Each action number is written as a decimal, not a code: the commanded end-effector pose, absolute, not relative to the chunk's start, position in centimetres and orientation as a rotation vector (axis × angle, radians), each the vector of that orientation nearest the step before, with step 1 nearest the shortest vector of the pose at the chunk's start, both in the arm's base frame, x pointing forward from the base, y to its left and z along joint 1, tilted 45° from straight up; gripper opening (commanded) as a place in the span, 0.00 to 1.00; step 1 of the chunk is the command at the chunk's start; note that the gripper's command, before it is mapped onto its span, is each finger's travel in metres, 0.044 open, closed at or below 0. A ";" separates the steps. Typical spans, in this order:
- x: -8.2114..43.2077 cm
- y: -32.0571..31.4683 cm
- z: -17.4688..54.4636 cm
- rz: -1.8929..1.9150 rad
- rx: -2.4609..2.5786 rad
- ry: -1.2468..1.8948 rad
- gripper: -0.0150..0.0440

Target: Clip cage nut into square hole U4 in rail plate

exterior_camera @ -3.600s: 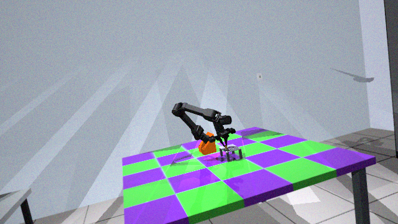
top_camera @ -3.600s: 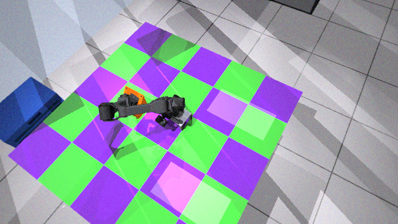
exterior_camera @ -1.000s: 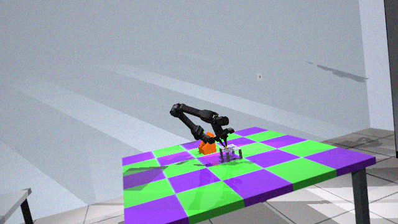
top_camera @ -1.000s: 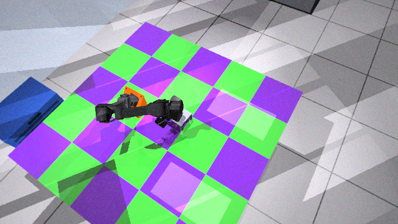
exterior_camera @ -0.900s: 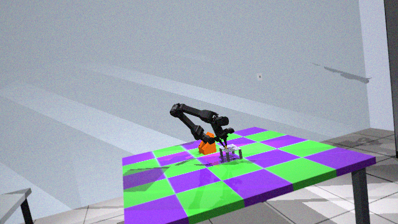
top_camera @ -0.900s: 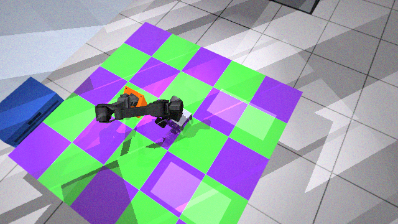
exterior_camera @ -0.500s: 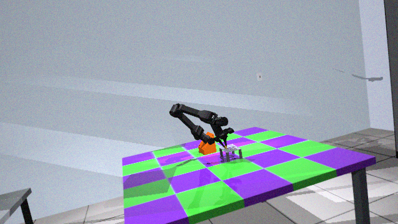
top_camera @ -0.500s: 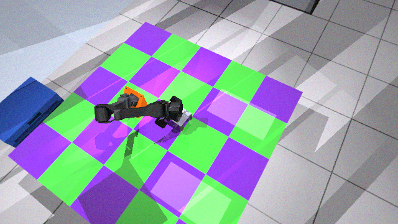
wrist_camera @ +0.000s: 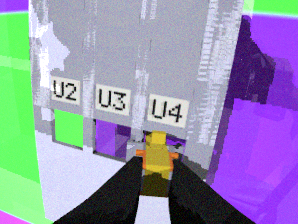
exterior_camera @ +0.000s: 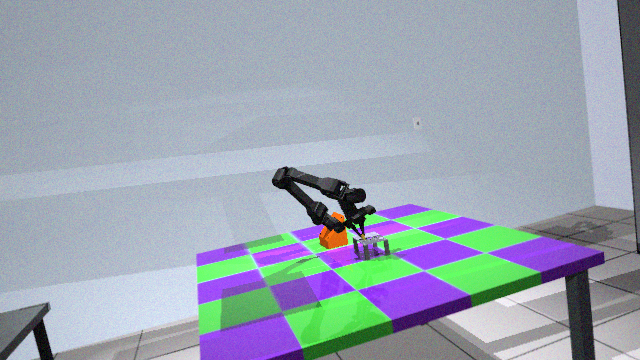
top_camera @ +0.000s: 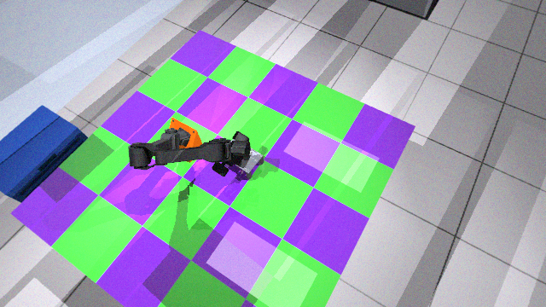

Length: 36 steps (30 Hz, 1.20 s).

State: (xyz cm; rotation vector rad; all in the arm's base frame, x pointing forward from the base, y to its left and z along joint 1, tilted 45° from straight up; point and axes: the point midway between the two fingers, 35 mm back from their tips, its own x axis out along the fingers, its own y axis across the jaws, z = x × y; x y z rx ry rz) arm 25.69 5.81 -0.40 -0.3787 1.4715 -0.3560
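The rail plate (top_camera: 254, 159) (exterior_camera: 377, 237) (wrist_camera: 115, 50) is a light grey raised plate on short legs. My gripper (exterior_camera: 363, 236) (wrist_camera: 154, 167) is shut on the yellow cage nut (wrist_camera: 157, 156), which has small orange parts sticking out at both sides. In the wrist view the nut is at the U4 hole, just below the U4 label (wrist_camera: 168, 107), and covers most of that opening. How deep the nut sits in the hole cannot be told. In the top view the arm hides the nut.
The U2 hole (wrist_camera: 69, 128) and U3 hole (wrist_camera: 106, 137) lie left of U4 and show the table through them. An orange block (top_camera: 174, 124) (exterior_camera: 333, 239) stands by the arm's base. A blue box (top_camera: 38, 147) is beyond the table edge.
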 end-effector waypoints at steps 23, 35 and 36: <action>25.8 5.7 -0.3 -0.320 -0.348 1.475 0.32; 25.8 5.6 -0.2 -0.303 -0.332 1.478 0.32; 25.8 5.6 -0.2 -0.303 -0.332 1.478 0.32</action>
